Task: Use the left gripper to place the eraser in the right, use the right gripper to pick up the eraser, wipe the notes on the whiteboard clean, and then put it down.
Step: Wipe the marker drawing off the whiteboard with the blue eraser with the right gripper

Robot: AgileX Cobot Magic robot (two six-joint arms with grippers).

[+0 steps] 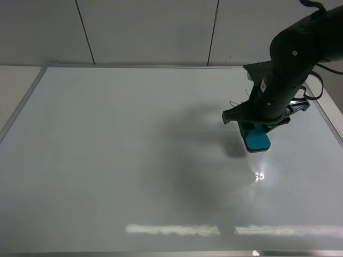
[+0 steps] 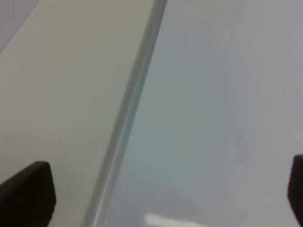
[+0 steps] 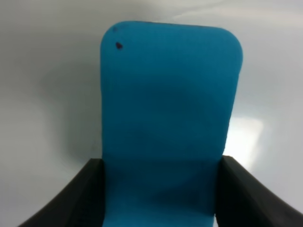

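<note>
Spread wide and gripping nothing: left gripper (image 2: 161, 189), over frame rail (image 2: 132, 104) at whiteboard (image 1: 134, 150) left edge. Well apart, toward board's right: right gripper (image 3: 161, 201) pinching blue eraser (image 3: 168, 104) by its sides, long axis straight out from fingers; contact with board hard to tell

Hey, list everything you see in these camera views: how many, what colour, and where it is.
whiteboard: one, white with a silver frame, lying flat, fills most of the exterior view
eraser: one, blue, over the board's right part, between the right gripper's fingers
table: one, beige, beside the board's left edge
wall: grey panels, behind the board
right arm: one, black, over the board's right side
right gripper: one, black, shut on the eraser
left gripper: one, black, open, empty, over a board edge
</note>
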